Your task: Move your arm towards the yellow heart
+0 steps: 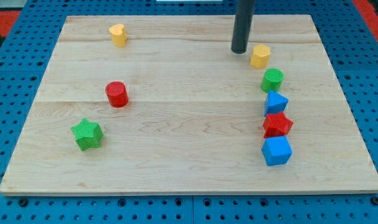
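The yellow heart [118,34] sits near the view's top left of the wooden board [176,124]. My tip [240,50] is at the view's top, right of centre, far to the right of the heart. It stands just left of a yellow hexagon block [259,55], with a small gap between them. No block touches the tip.
A red cylinder [116,94] and a green star [86,134] lie on the left. Down the right side runs a column: a green cylinder [273,79], a blue block [276,102], a red star [277,124], a blue cube [276,151].
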